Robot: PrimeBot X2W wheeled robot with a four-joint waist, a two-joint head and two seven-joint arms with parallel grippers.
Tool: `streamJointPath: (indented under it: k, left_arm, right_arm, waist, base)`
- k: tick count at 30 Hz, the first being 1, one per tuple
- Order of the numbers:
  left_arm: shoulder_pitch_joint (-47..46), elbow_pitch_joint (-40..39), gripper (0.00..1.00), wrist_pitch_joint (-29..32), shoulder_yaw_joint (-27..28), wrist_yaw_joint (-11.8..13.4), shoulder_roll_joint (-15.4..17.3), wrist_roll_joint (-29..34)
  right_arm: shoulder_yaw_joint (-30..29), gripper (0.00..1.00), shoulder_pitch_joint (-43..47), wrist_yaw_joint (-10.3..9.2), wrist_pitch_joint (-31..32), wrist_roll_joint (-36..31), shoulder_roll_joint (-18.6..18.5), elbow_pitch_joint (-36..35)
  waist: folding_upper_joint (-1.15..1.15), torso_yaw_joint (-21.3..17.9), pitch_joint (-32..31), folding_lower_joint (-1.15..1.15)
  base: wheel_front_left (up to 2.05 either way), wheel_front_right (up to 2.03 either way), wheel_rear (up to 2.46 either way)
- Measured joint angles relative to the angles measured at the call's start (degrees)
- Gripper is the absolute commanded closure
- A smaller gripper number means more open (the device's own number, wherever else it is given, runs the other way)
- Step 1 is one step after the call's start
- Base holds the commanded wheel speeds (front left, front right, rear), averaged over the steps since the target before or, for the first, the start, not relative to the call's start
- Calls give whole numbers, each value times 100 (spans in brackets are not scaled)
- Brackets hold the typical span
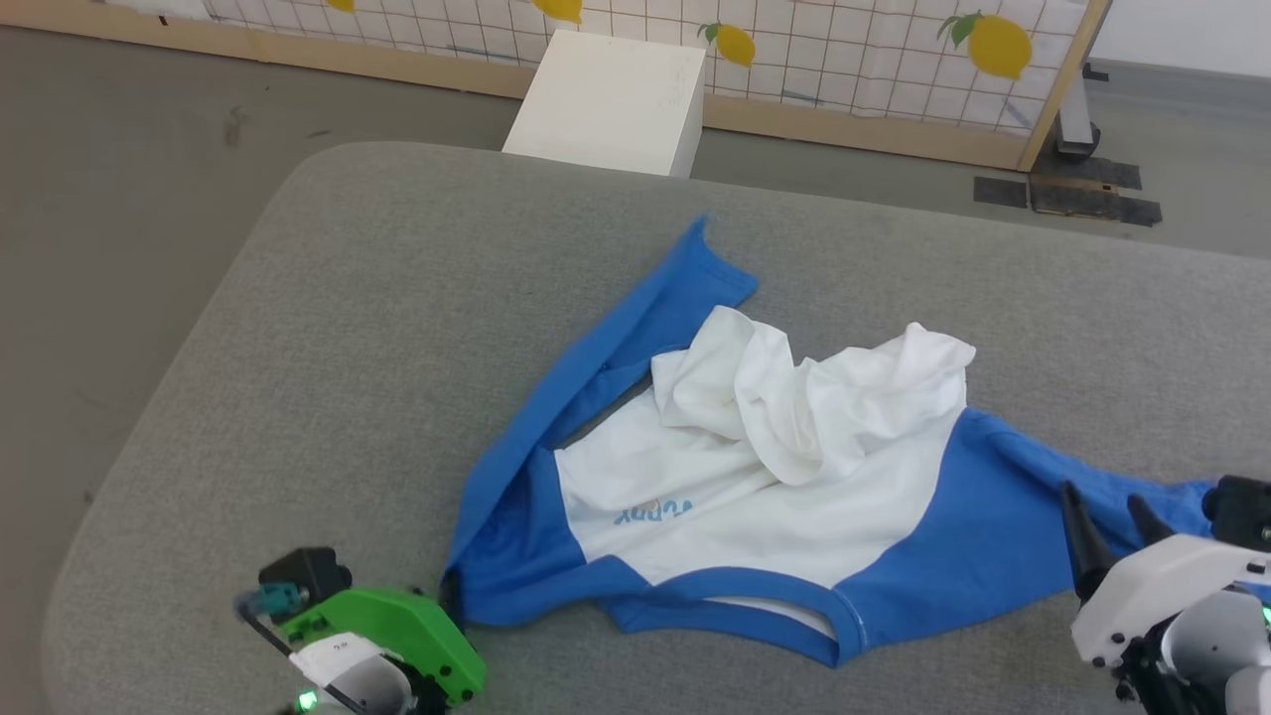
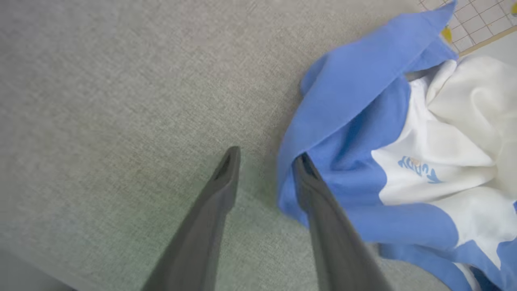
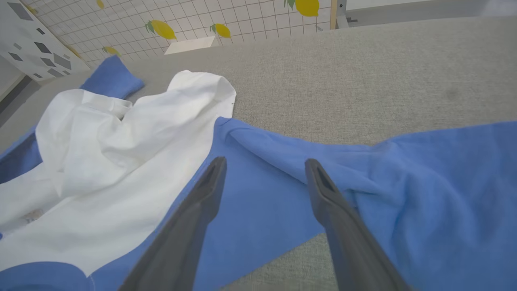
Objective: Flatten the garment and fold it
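Both are released, holding nothing: my left gripper (image 2: 267, 157) at the edge of one blue sleeve, my right gripper (image 3: 265, 163) above the other. Beyond, the shirt (image 1: 755, 497) lies crumpled, white body bunched, on the gray table (image 1: 397, 298).

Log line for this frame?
garment crumpled on grey surface | left gripper open at its edge | right gripper open over its sleeve

The garment (image 1: 794, 526) is soft matt cloth (creased); the table (image 1: 397, 298) seems coarse-woven fabric.

Prob. a lab/test room: lemon-print grid screen (image 1: 894, 60), floor tape (image 1: 998, 192), gray padded table (image 1: 348, 298).
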Motion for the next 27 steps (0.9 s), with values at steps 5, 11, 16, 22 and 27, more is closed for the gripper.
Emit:
streamJointPath:
  k: [5, 11, 16, 22, 27]
  left_arm:
    - [-102, -444, 0, -944, -182, -383, 302, 593]
    - [43, -486, 0, -1314, -546, -498, 481, 1095]
    - [181, -417, 0, -1226, -712, -478, 492, 1183]
    - [178, -497, 0, -1202, -758, -465, 492, 1194]
    - [163, -534, 0, -1196, -799, -442, 490, 1204]
  right_arm:
    - [45, 0, 322, 0, 104, -11, 0, 59]
    - [142, 0, 675, 0, 432, -112, -1, 40]
    - [266, 0, 722, 0, 868, -252, 0, -23]
    - [371, 0, 414, 0, 1321, -538, -1, 82]
    - [513, 0, -35, 0, 1653, -777, 0, 397]
  waist:
    - [0, -96, -31, 0]
    - [0, -184, -37, 0]
    - [0, -184, -7, 0]
    - [0, -131, 49, 0]
    - [0, -67, 141, 0]
  base:
    - [0, 0, 0]
    - [0, 0, 0]
    - [0, 0, 0]
    - [0, 0, 0]
    - [0, 0, 0]
